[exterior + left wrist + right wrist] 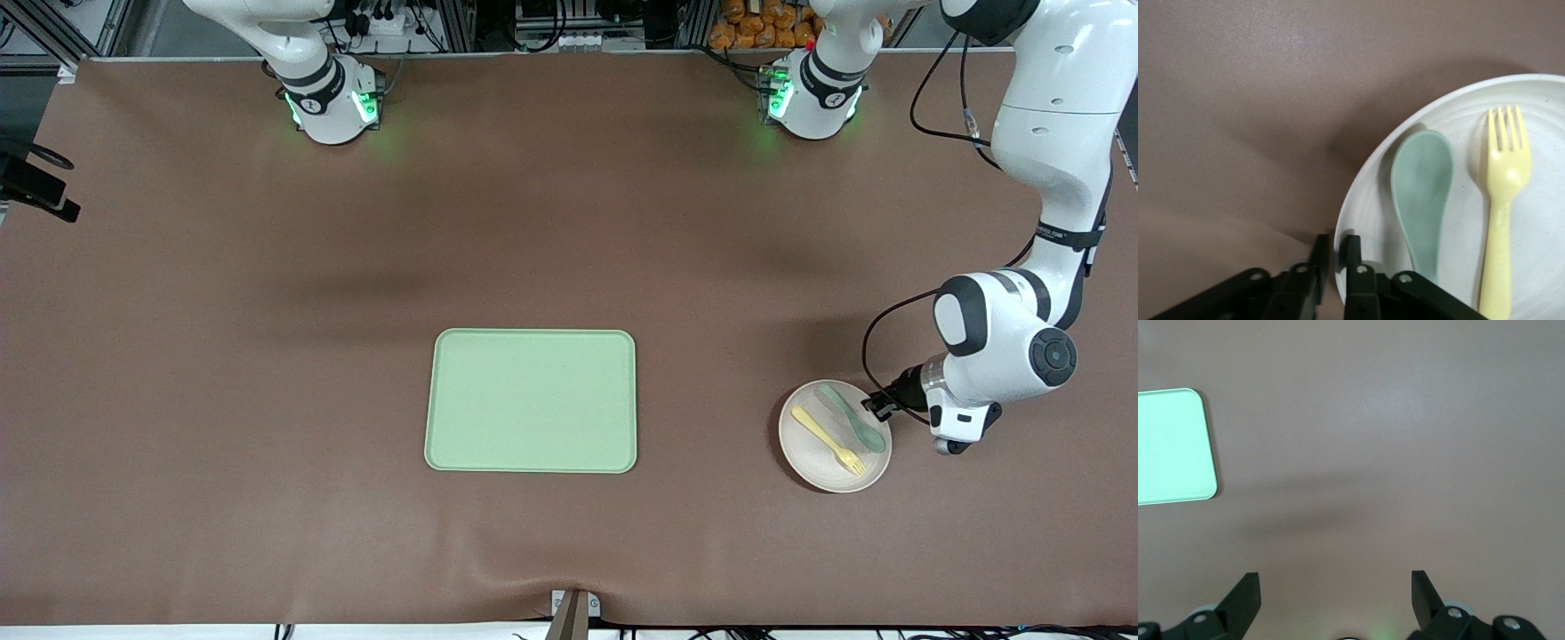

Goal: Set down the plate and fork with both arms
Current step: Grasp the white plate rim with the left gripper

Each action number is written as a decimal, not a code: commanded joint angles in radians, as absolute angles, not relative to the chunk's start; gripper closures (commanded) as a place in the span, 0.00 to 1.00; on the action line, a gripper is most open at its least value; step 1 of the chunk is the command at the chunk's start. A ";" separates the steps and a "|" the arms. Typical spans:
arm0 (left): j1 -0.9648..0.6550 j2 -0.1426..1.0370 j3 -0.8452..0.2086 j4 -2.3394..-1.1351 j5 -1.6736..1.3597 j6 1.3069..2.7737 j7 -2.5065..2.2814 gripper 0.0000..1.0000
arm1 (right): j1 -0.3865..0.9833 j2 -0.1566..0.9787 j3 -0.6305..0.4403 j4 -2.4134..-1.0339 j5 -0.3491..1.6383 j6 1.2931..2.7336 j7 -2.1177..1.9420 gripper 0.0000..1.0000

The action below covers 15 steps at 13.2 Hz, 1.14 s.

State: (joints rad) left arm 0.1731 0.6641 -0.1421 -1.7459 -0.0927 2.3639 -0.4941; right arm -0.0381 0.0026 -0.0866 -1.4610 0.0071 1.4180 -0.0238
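Note:
The off-white plate [820, 464] lies on the brown table toward the left arm's end, beside the green tray. The pale-yellow fork [829, 440] lies on it, next to a grey-green spoon [853, 418]. My left gripper [880, 404] is down at the plate's rim on the side toward the left arm's end. In the left wrist view the left gripper [1335, 240] is closing on the rim of the plate [1465, 137], one finger inside and one outside, close to the spoon [1423, 187] and the fork [1503, 193]. My right gripper [1335, 577] hangs open over bare table.
The rectangular light-green tray [532, 400] sits mid-table with nothing on it; its corner [1171, 447] shows in the right wrist view. Bare brown table surrounds the tray and plate. Both arm bases stand along the edge farthest from the front camera.

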 commanded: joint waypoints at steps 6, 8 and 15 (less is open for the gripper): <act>0.181 0.615 -0.198 -1.738 -0.132 2.365 -0.497 1.00 | -0.044 0.003 -0.084 -1.451 0.002 1.416 -0.021 0.00; 0.179 0.585 -0.219 -1.736 -0.194 2.355 -0.499 1.00 | -0.044 0.003 -0.084 -1.453 0.002 1.414 -0.021 0.00; 0.146 0.554 -0.380 -1.695 -0.227 2.350 -0.505 1.00 | -0.044 0.003 -0.084 -1.453 0.002 1.414 -0.021 0.00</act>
State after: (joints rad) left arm 0.1691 0.5684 -0.3327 -1.7114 -0.2223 2.3609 -0.4942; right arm -0.0389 0.0027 -0.0884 -1.4611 0.0071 1.4195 -0.0238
